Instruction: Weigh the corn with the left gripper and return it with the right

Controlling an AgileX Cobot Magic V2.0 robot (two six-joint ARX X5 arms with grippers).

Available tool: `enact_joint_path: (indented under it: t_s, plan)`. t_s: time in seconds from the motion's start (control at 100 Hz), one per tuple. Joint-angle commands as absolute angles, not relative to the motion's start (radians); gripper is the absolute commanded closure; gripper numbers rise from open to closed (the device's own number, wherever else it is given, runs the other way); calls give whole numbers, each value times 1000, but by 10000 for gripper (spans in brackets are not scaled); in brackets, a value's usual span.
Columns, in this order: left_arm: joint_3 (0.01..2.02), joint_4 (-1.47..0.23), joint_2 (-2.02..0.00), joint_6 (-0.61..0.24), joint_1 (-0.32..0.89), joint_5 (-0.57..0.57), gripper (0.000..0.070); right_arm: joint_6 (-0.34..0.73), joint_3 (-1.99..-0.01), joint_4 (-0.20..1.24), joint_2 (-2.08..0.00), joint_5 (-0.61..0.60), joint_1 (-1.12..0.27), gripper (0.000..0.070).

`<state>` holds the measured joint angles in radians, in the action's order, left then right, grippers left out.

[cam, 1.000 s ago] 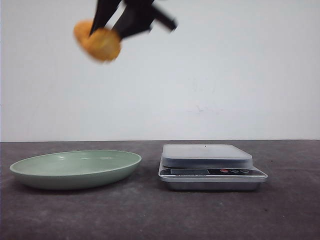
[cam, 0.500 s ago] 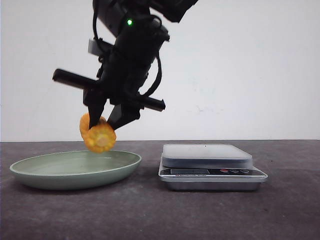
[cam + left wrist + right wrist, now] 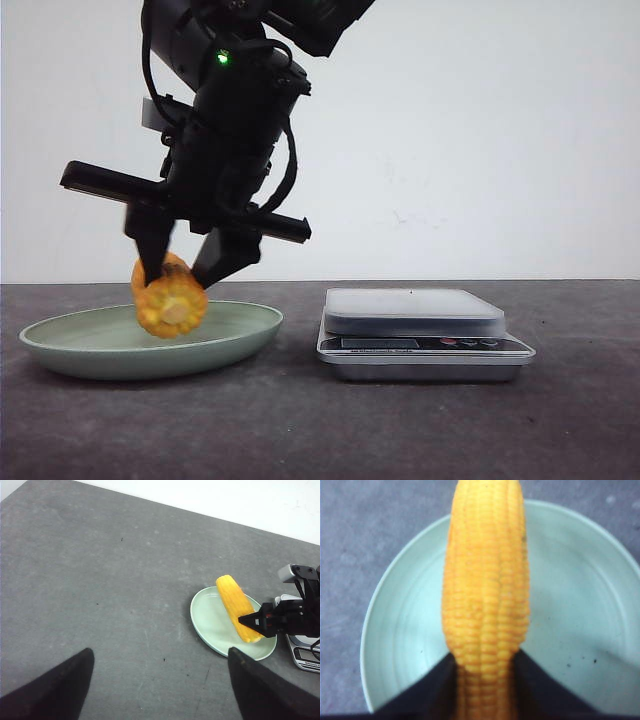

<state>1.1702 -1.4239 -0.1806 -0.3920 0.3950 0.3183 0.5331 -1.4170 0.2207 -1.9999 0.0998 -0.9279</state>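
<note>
The corn (image 3: 170, 298) is an orange-yellow cob with ribbed kernel rows. My right gripper (image 3: 180, 272) is opening to let go of it just over the pale green plate (image 3: 245, 325), at or barely above its surface. The right wrist view shows the corn (image 3: 487, 595) between the two black fingers (image 3: 437, 685), over the plate (image 3: 400, 630). My left gripper (image 3: 160, 680) is open and empty, high above bare table. From there I see the corn (image 3: 234, 605), the plate (image 3: 205, 622) and the right gripper (image 3: 252, 621). The left gripper is out of the front view.
A silver kitchen scale (image 3: 415, 312) with nothing on its platform stands right of the plate. It also shows at the edge of the left wrist view (image 3: 305, 657). The dark grey table (image 3: 300, 420) runs to a white wall behind.
My right gripper has come down and a little to the left with the corn, from the top of the front view to just over the plate.
</note>
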Motion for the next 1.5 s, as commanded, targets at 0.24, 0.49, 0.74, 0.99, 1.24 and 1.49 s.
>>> enact_joint_path:
  t_s: [0.24, 0.49, 0.74, 0.99, 1.24, 1.49]
  plan:
    - [1182, -1450, -186, -385, 398, 324, 195, 485, -1440, 228, -1990, 98, -920, 110]
    - [1182, -1450, -186, -381, 398, 324, 195, 342, -1440, 358, -1704, 100, -788, 117]
    - [1182, -1450, -186, -384, 398, 324, 196, 220, -1440, 582, -1266, 72, -524, 131]
    - [1180, -1396, -186, -390, 398, 324, 196, 120, -1440, 871, -857, 71, -208, 131]
    - [1131, -1377, -186, -440, 398, 315, 195, 146, -1438, 1064, -564, 18, -139, 131]
    - [1034, -1250, -187, -405, 398, 305, 196, 182, -1332, 1166, -386, -36, -140, 143]
